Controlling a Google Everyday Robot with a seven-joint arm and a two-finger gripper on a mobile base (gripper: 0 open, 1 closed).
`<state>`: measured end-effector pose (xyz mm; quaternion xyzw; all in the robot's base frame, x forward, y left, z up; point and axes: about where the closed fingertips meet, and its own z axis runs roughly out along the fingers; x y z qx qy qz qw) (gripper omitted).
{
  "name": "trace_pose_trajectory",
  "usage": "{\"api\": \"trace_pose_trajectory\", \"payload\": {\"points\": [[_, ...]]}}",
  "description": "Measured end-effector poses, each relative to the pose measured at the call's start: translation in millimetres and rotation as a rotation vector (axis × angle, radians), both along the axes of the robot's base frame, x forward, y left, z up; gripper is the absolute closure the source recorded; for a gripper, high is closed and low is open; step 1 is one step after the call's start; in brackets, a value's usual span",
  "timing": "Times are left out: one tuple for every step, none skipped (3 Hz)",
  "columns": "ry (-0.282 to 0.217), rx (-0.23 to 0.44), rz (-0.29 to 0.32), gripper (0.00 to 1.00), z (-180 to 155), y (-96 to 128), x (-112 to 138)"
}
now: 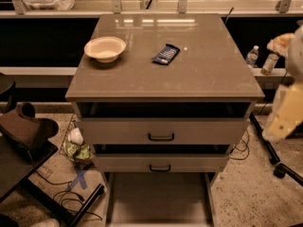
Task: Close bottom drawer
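The bottom drawer (158, 197) is pulled out at the bottom middle. The hand (285, 115) is seen at the right edge; its grip cannot be told.

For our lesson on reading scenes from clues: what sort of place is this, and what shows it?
Probably a robotics lab or workshop: loose cables on the speckled floor, a cabinet with its bottom drawer pulled open, and the gripper at the right edge.

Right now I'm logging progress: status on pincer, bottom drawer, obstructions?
Pincer at right edge, right of cabinet. Bottom drawer pulled open. Nothing seen blocking it.
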<state>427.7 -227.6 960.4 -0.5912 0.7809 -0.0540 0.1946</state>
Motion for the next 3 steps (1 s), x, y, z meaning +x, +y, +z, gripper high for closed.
{"api": "trace_pose_trajectory", "payload": {"points": [[-0.056, 0.012, 0.008, 0.0, -38, -22, -16], [-0.103, 0.027, 0.035, 0.0, -86, -38, -37], [-0.151, -0.001, 0.075, 0.0, -133, -58, -54]]}}
